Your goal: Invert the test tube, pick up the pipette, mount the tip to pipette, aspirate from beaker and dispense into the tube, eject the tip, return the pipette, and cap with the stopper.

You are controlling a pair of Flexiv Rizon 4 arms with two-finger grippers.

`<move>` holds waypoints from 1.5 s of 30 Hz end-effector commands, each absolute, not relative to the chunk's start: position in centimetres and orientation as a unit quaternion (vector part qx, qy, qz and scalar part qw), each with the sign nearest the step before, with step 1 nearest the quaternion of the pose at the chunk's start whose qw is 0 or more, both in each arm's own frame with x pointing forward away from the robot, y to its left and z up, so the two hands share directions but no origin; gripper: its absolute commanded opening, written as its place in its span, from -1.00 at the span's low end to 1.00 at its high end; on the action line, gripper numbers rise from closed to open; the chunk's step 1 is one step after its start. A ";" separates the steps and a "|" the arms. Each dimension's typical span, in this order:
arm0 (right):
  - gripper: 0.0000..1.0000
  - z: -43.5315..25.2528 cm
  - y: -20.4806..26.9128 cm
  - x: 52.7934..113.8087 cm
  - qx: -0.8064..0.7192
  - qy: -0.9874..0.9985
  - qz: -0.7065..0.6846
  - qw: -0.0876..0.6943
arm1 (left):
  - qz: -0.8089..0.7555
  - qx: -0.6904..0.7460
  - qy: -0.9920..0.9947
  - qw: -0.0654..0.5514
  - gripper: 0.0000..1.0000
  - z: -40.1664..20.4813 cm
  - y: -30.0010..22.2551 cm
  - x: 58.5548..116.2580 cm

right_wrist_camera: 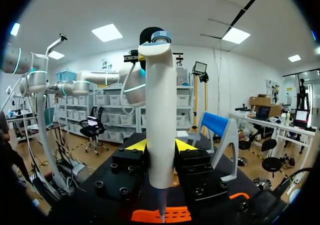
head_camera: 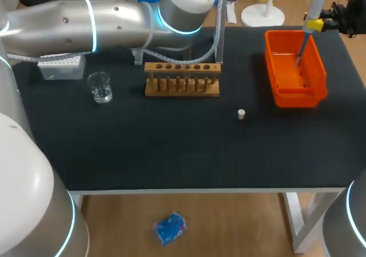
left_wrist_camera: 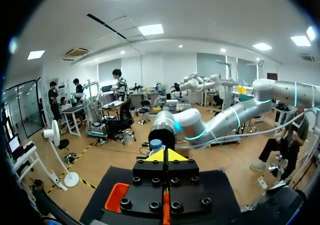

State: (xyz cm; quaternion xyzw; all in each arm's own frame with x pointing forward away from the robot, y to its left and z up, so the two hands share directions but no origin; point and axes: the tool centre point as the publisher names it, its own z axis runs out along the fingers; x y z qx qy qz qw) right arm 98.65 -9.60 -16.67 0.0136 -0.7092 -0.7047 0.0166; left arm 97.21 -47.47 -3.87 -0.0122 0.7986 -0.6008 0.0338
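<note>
so the right gripper (head_camera: pixel 319 24) is up at the far right corner of the table, clamped on the white pipette (head_camera: pixel 306 37), and it hangs over the orange bin (head_camera: pixel 297 101) with the thin end pointing down into it. The right wrist view is clear about it: the pipette body stands upright between the two yellow fingers, gripped from both sides, with a bit of orange underneath

the left arm (head_camera: pixel 86 20) lies across the back of the table, and from above I can't see its gripper at all. In its own wrist view the left gripper (left_wrist_camera: pixel 165 156) has its yellow tips pinched together with nothing showing between them

on the black table there's a wooden tube rack (head_camera: pixel 182 79) in the middle. The glass beaker (head_camera: pixel 101 87) and the tip box (head_camera: pixel 62 67) are off to its left. The little white stopper (head_camera: pixel 241 114) sits by itself between the rack and the bin, nearer the front
</note>
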 end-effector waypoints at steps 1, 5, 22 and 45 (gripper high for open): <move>-1.00 -16.7 -9.7 98.9 0.016 -0.709 -0.705 0.019 | -0.599 -0.011 0.800 0.030 -1.00 -4.2 -48.3 97.6; -1.00 -16.7 -9.7 98.9 0.016 -0.709 -0.705 0.019 | -0.594 -0.011 0.804 0.026 -1.00 -4.2 -48.6 97.8; -1.00 -16.7 -9.7 98.9 0.016 -0.709 -0.705 0.019 | -0.585 -0.023 0.811 0.020 -1.00 -4.7 -49.5 98.5; -1.00 -16.7 -9.7 98.9 0.016 -0.709 -0.705 0.019 | -0.594 -0.025 0.804 0.012 -1.00 -5.4 -50.3 99.1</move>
